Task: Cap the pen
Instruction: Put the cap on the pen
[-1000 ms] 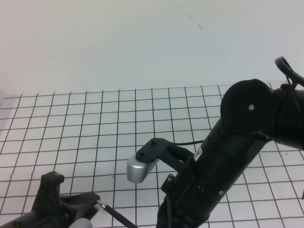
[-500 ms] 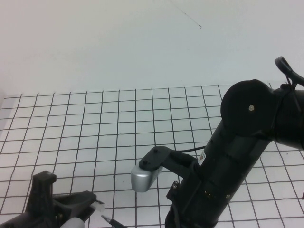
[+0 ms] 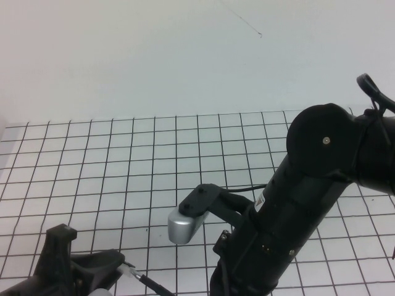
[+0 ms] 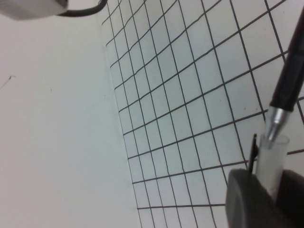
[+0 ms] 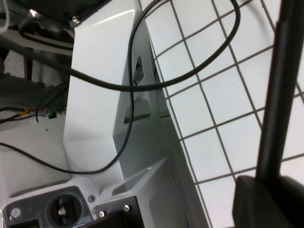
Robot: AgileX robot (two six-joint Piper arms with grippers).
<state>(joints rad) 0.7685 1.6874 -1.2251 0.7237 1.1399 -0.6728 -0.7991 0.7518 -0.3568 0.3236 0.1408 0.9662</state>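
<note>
My left gripper (image 3: 114, 266) is at the near left of the grid mat, shut on a short translucent cap (image 3: 128, 272) with a black clip. In the left wrist view the cap (image 4: 271, 159) stands between the dark fingers (image 4: 247, 199). The black pen (image 4: 290, 76) points its silvery tip (image 4: 274, 124) into the cap's open mouth. In the high view the pen (image 3: 153, 285) runs from the cap toward the bottom edge. My right gripper (image 5: 278, 192) is shut on the pen's shaft (image 5: 278, 95). It is hidden under the right arm in the high view.
The right arm (image 3: 308, 203) fills the near right, with its silver wrist camera (image 3: 182, 225) over the mat (image 3: 154, 154). The white robot base (image 5: 104, 95) and loose black cables (image 5: 190, 71) lie close by the right gripper.
The right gripper dipped toward the near edge, then came up a little. The pen tip, apart from the cap half a second ago, now meets the cap's mouth.
</note>
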